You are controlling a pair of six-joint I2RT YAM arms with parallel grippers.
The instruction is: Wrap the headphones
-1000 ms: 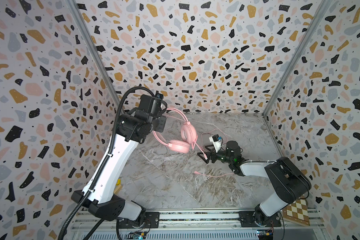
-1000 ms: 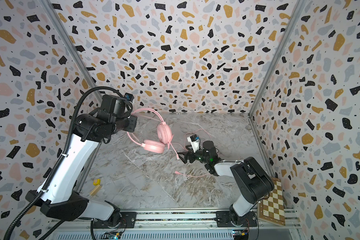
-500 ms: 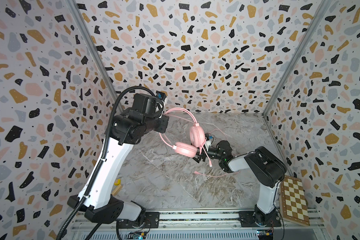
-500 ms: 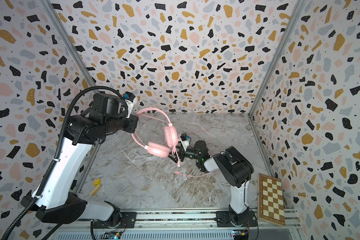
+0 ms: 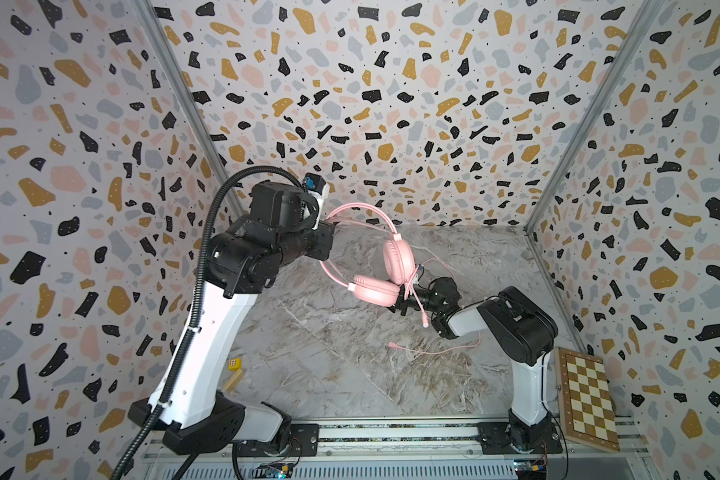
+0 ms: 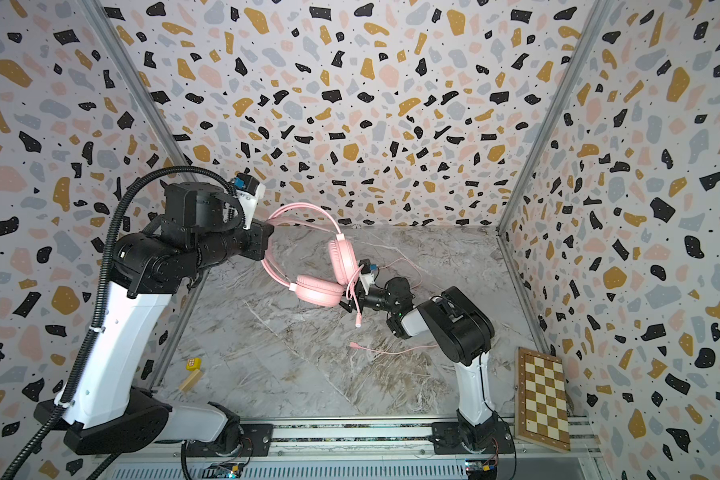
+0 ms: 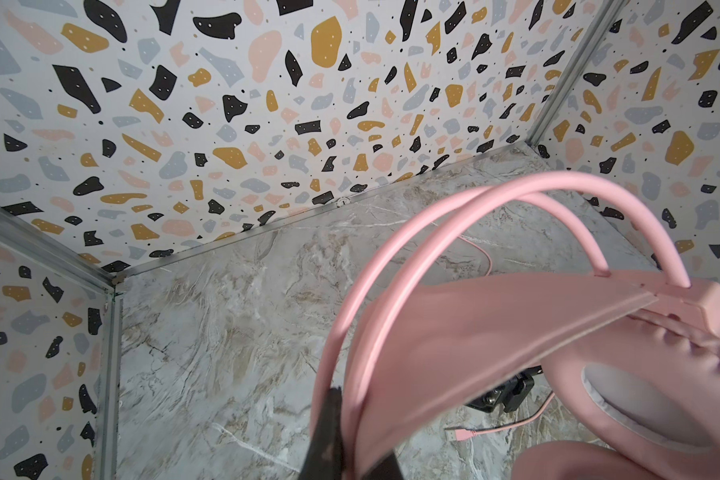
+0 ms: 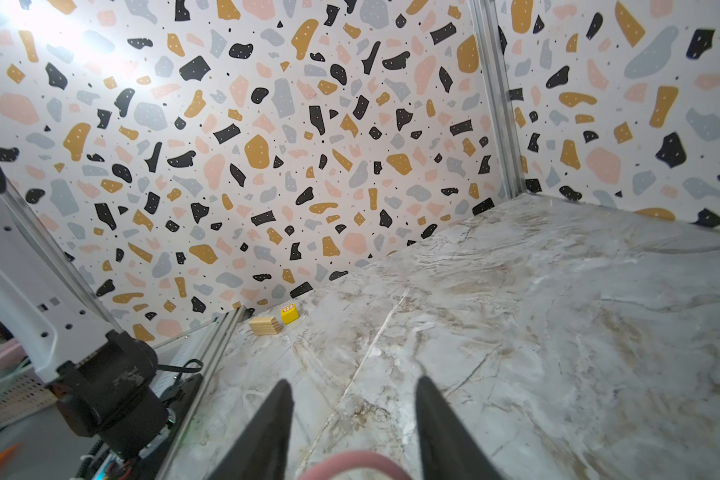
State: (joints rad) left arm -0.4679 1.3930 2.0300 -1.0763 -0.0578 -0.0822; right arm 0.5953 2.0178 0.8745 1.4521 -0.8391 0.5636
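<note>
Above the middle of the table [image 5: 329, 353], the headphones [image 5: 375, 291] hang clear of the surface. The left gripper [image 5: 328, 223] has its jaws closed on the thin double-wire headband [image 7: 433, 216], at their 10 o'clock. The right gripper [image 5: 404, 298] sits just beside the earcups at 4 o'clock. Its jaws stand apart, with a pink loop low between them that is not visibly pinched.

The set looks light. The headband is probably springy and slick, the earcups soft, and the mic boom [image 5: 422, 318] fragile. The cable [image 5: 437, 351] is limp and snag-prone, so it is best taken near the earcup. It trails on the table at 5 o'clock, partly under the right arm, with its plug [image 5: 393, 344] lying free.

A yellow block [image 5: 234, 363] and a wooden block [image 5: 234, 379] at 7 o'clock, and a chessboard [image 5: 587, 399] at 4 o'clock, lie well apart and block nothing.
</note>
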